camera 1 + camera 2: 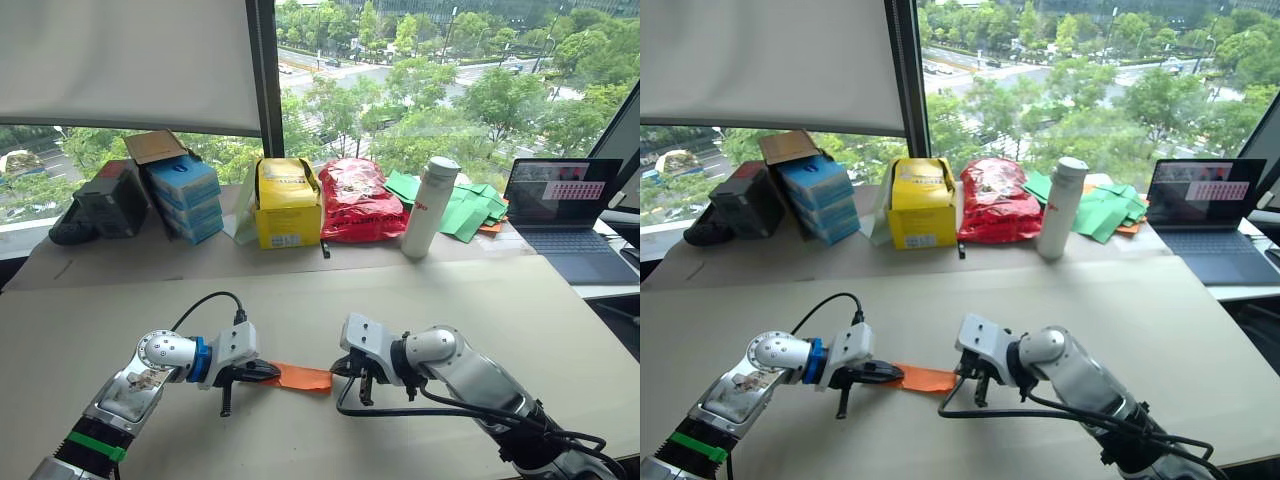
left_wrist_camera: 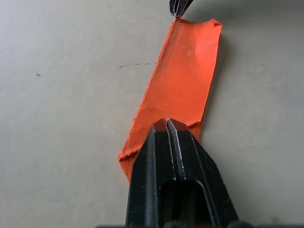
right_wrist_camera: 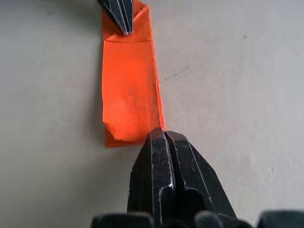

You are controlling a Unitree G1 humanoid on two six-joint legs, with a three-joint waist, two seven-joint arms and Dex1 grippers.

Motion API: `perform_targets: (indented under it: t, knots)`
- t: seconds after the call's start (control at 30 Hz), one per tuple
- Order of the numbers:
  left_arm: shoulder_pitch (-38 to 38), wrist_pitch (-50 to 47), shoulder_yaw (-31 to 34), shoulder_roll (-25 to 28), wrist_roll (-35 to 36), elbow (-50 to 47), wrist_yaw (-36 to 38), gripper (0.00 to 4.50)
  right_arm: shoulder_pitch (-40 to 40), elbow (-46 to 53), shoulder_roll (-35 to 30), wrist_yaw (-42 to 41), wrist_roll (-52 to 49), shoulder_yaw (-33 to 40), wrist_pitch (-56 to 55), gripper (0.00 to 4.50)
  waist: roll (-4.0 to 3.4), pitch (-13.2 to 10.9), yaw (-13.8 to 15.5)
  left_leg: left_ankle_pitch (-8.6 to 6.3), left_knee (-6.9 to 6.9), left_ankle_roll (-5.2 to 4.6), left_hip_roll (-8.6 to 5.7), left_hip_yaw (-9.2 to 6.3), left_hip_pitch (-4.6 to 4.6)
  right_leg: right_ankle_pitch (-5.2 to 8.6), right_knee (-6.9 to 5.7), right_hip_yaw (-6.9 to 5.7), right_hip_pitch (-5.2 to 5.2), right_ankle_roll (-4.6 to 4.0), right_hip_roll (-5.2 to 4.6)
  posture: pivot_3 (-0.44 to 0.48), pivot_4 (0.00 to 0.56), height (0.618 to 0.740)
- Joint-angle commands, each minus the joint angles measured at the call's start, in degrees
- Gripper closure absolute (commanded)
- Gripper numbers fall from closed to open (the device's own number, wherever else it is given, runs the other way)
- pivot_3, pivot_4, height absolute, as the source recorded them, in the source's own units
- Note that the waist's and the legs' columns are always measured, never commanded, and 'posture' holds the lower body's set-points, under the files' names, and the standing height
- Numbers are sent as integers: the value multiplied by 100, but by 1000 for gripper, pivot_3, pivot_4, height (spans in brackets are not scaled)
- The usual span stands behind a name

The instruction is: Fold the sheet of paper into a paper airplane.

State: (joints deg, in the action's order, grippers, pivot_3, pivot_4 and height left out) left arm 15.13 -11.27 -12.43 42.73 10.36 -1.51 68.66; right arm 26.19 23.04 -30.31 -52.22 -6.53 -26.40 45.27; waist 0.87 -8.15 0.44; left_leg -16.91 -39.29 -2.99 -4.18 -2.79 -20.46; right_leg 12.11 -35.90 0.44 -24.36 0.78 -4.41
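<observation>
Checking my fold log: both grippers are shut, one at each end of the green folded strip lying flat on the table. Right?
Not quite: the sheet of paper is bright orange, not green, as the left wrist view shows. The rest holds: left gripper and right gripper are shut, one at each end, on the table.

One orange paper (image 1: 303, 377) lies on the counter (image 1: 120, 310), with two hands at it: the left hand (image 1: 268, 372) at one end and the right hand (image 1: 338, 370) at the other. Along the back stand one yellow box (image 1: 288, 205), one red bag (image 1: 359, 200), one white bottle (image 1: 428, 207), one laptop (image 1: 570, 215), one stack of blue boxes (image 1: 187, 197), one black box (image 1: 108, 200) and a heap of green paper (image 1: 470, 207), number unclear.
</observation>
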Motion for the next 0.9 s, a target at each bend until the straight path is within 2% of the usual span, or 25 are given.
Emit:
perform_targets:
  t: [0.03,0.47,0.9]
  knots:
    - [-59,-20,-47,55,-102,3,5,4500,129,254,221,83,-194,105,-179,4480,0,0,-20,1,2,1,0,0,1,0,0,0,0,0,0,0,150,740]
    - [276,-233,-75,-136,20,-168,11,4500,-47,-916,219,135,499,-784,-915,4480,0,-3,-62,2,3,4,0,1,-1,0,-2,-2,-3,-1,2,0,150,740]
    - [675,-52,-547,-586,-413,266,-64,4500,-83,-932,139,72,643,-862,-771,4480,1,-2,-63,3,3,4,0,1,3,0,-2,-2,2,0,4,0,150,740]
